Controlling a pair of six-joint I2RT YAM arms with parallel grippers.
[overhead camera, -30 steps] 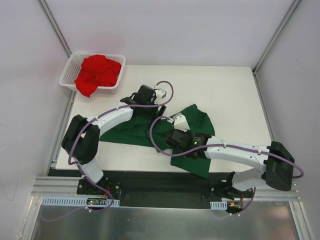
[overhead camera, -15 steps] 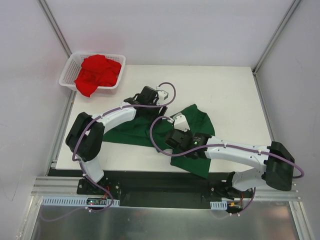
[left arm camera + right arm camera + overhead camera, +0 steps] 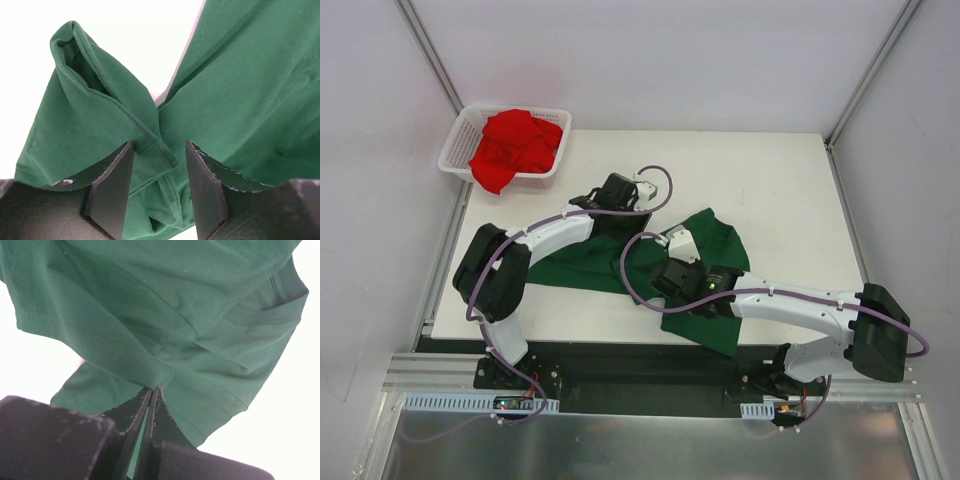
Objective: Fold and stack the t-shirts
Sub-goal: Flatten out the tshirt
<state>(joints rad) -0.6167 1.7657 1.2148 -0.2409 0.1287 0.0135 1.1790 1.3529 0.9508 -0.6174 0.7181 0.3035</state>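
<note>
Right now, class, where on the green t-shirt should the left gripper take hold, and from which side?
Take the stitched hem corner of the green t-shirt, coming down from above. It lies flat between the open jaws of the left gripper, and its folded, sewn edge is thicker than the smooth cloth beside it, so it should probably slip less.

From above, my left arm [image 3: 555, 232] and right arm [image 3: 780, 298] cover the middle of the green t-shirt [image 3: 715, 240], and I can't see their fingertips there. At the left tool [image 3: 160, 147] the cloth runs off the top and right edges. At the right tool [image 3: 154, 392] the hem hides how much cloth sits inside. The red t-shirt [image 3: 515, 145] covers most of the basket [image 3: 453, 152] floor.
</note>
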